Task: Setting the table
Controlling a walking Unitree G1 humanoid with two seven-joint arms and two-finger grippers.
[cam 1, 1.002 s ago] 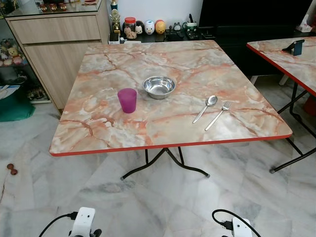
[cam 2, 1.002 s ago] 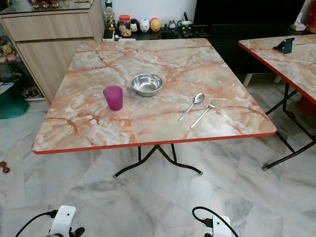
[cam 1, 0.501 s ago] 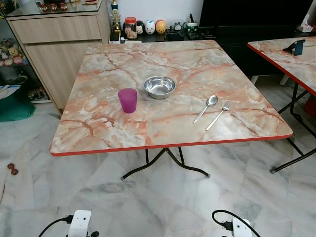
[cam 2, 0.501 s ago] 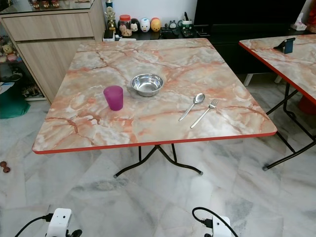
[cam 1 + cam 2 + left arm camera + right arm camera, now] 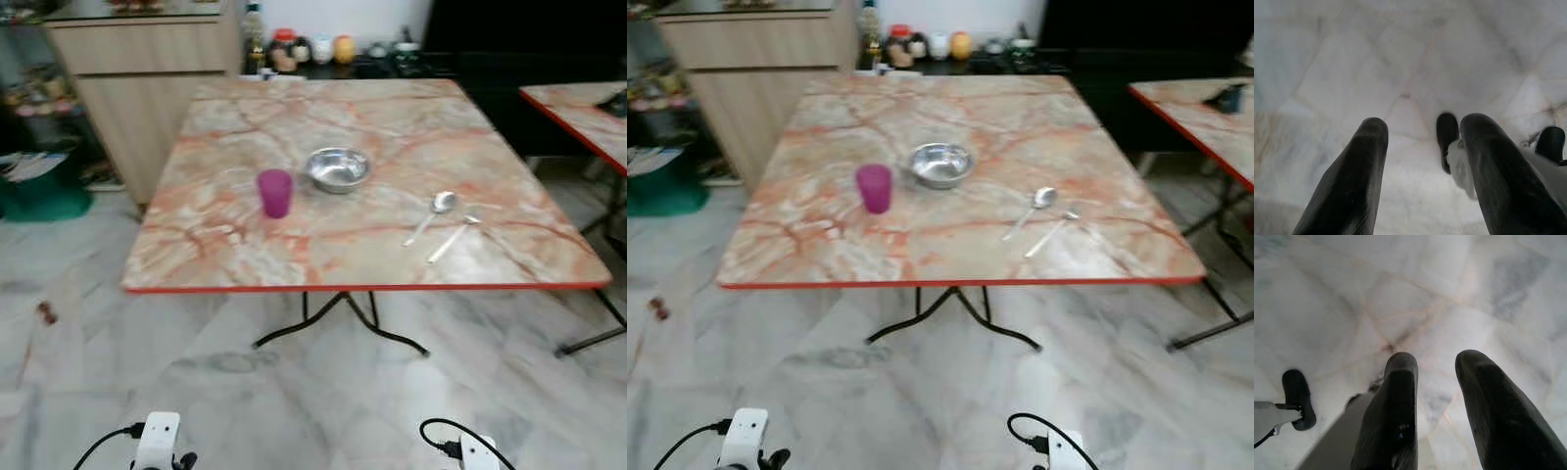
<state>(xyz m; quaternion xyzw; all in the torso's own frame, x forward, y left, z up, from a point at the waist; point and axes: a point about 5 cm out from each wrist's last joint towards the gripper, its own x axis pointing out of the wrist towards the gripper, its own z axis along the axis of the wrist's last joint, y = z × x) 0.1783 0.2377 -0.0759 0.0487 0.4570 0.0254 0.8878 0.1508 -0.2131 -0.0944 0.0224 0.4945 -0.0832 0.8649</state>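
A marble-patterned table with a red edge stands ahead of me. On it sit a purple cup, a steel bowl, a spoon and a fork to the right. Both arms hang low over the floor, well short of the table. My left gripper is open with nothing between its fingers. My right gripper is also open and empty above the pale floor tiles.
A wooden cabinet stands at the back left, with jars and figurines on a dark shelf behind the table. A second marble table is at the right. A green bin sits at the left. Pale marble floor lies between me and the table.
The whole picture has shifted right and blurred, so the camera has moved. The things on the table keep their places.
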